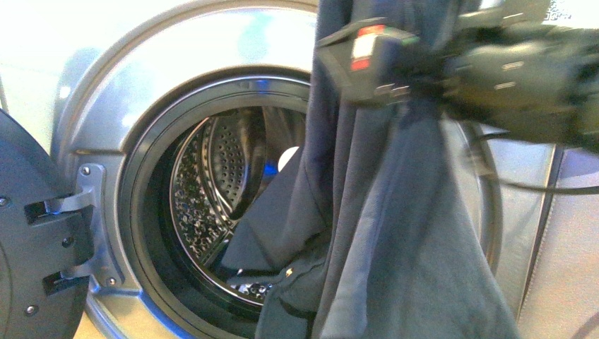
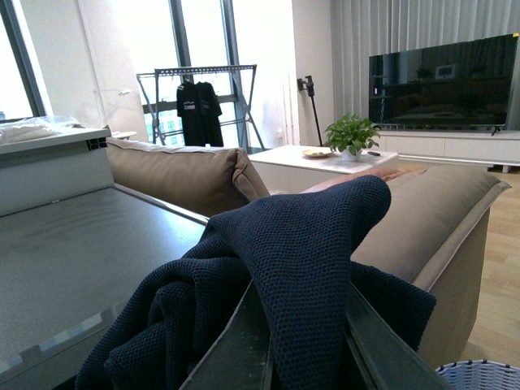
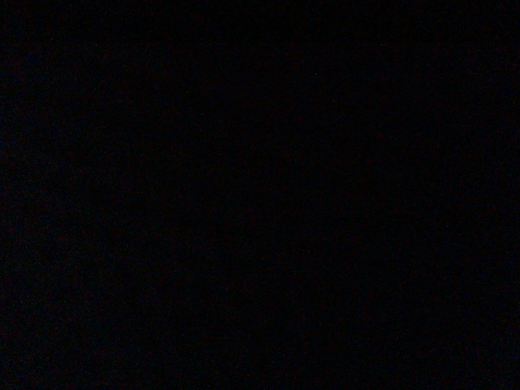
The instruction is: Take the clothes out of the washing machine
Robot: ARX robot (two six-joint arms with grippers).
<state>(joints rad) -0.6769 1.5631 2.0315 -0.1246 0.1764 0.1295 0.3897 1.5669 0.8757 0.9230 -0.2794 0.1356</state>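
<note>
Landmark: the washing machine (image 1: 106, 92), with its door (image 1: 32, 240) swung open to the left of the porthole.
Clothes: the clothes (image 1: 417, 233) hang in a long drape across the porthole's right half. The top rises above it and the tail trails over the lip into the drum (image 1: 212, 183).
Why high: we judge the lift is meant to get the tail clear of the gasket without dragging.
Right arm: the right arm (image 1: 508, 70) is blurred, up and right of the porthole, in front of the drape.
Right gripper: hidden, so we cannot tell how the jaws stand (right wrist view is dark).
Left gripper: the left gripper (image 2: 307, 309) is close to the washing machine and faces a sofa (image 2: 179, 171). A navy knit cloth (image 2: 301, 236) lies over its fingers (image 2: 231, 357), so we cannot tell whether it is clamped or only draped.
Next: pull up and away until the tail leaves the drum.
</note>
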